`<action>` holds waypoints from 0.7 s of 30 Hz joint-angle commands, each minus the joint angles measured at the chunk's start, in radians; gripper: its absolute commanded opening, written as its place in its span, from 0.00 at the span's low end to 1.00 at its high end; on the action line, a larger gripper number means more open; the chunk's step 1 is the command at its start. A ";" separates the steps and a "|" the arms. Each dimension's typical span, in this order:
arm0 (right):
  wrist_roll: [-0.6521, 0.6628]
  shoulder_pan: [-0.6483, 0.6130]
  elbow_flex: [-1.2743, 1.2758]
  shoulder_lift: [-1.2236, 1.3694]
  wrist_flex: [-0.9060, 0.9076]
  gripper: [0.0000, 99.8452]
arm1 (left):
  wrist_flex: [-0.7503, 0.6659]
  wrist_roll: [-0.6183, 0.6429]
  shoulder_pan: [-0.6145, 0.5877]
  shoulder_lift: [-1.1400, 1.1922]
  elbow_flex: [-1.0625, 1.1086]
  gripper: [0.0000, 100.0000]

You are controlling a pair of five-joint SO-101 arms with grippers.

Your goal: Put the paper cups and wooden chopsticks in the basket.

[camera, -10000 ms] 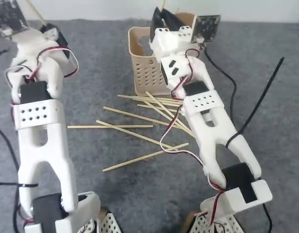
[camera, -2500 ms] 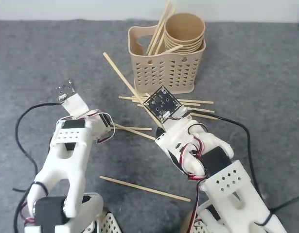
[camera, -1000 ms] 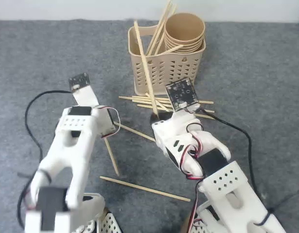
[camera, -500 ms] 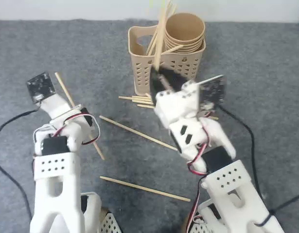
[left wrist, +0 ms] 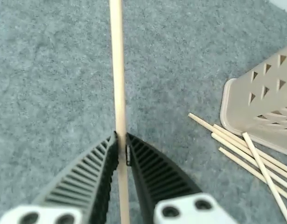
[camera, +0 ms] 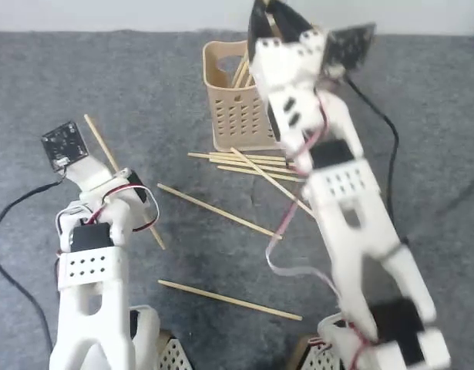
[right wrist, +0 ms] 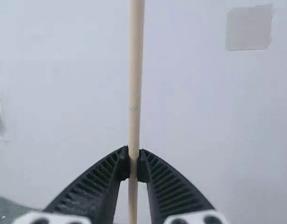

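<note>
My left gripper (left wrist: 121, 148) is shut on a wooden chopstick (left wrist: 117, 70), held low over the grey carpet; in the high view that gripper (camera: 122, 179) is at the left with the stick (camera: 98, 137) slanting through it. My right gripper (right wrist: 134, 167) is shut on another chopstick (right wrist: 136, 56), seen against a white wall. In the high view the right gripper (camera: 272, 12) is raised over the beige basket (camera: 230, 112), and its arm covers the basket's right half. Chopsticks (camera: 240, 71) lean inside the basket.
Loose chopsticks lie in a pile (camera: 244, 163) in front of the basket, also seen beside the basket's corner (left wrist: 255, 112). One single chopstick (camera: 217, 210) lies mid-carpet and another (camera: 230, 300) lies nearer the arm bases. Cables trail at both sides.
The right arm has swung up from the carpet to above the basket with its chopstick. The left arm picked up a chopstick and has barely moved in the last half second.
</note>
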 commanded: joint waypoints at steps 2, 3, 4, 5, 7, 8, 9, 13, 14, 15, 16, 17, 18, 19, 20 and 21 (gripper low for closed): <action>-0.011 0.012 -0.190 0.179 -0.031 0.01 | -0.025 -0.012 -0.012 -0.034 -0.008 0.01; -0.011 0.012 -0.207 0.209 -0.027 0.01 | -0.025 -0.012 -0.021 -0.034 -0.008 0.01; -0.008 0.012 -0.218 0.237 -0.025 0.01 | -0.026 -0.012 -0.028 -0.034 -0.008 0.01; -0.006 0.012 -0.219 0.260 -0.025 0.02 | -0.031 -0.012 -0.031 -0.034 -0.010 0.01; -0.005 0.012 -0.216 0.280 -0.022 0.07 | -0.044 -0.012 -0.031 -0.034 -0.007 0.01; -0.006 0.012 -0.215 0.280 -0.004 0.10 | -0.046 -0.012 -0.031 -0.034 -0.004 0.01; -0.009 0.012 -0.215 0.280 0.022 0.13 | -0.046 -0.012 -0.031 -0.034 -0.004 0.01; -0.012 0.004 -0.213 0.220 0.116 0.16 | -0.046 -0.012 -0.031 -0.034 -0.004 0.01; -0.012 0.004 -0.213 0.193 0.143 0.15 | -0.046 -0.012 -0.031 -0.034 -0.004 0.01; -0.012 0.002 -0.213 0.166 0.176 0.15 | -0.046 -0.012 -0.031 -0.034 -0.004 0.01; -0.012 -0.002 -0.213 0.136 0.208 0.14 | -0.046 -0.012 -0.031 -0.034 -0.004 0.01; -0.012 -0.005 -0.212 0.104 0.245 0.13 | -0.046 -0.012 -0.031 -0.034 -0.004 0.01; -0.012 -0.005 -0.212 0.071 0.285 0.12 | -0.046 -0.012 -0.031 -0.034 -0.004 0.01; -0.014 -0.007 -0.212 0.039 0.332 0.10 | -0.046 -0.012 -0.031 -0.034 -0.004 0.01; -0.014 -0.007 -0.212 0.005 0.380 0.09 | -0.046 -0.012 -0.031 -0.034 -0.004 0.01; -0.014 -0.007 -0.212 -0.030 0.429 0.07 | -0.046 -0.012 -0.031 -0.034 -0.004 0.01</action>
